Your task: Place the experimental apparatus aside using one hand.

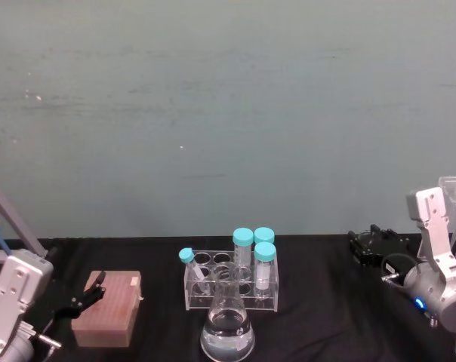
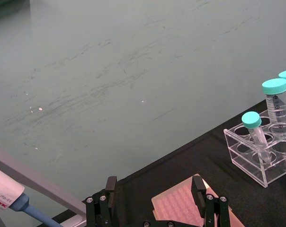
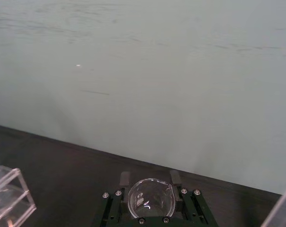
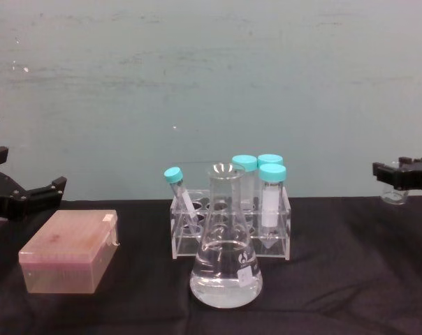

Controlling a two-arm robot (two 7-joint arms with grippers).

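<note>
Currently the right gripper (image 3: 150, 178) is clasping the small glass beaker (image 3: 151, 201) between its two black fingers, holding it at the right side of the black table (image 1: 326, 302), well apart from the other glassware. Whether the beaker is touching the table cannot be told. The conical flask (image 4: 226, 269) of clear liquid is standing at the front centre, just before the clear rack (image 1: 194, 298) of teal-capped tubes (image 1: 243, 245). The left gripper (image 1: 84, 296) is hanging with fingers spread, just beside the pink box (image 1: 107, 313) at the left.
</note>
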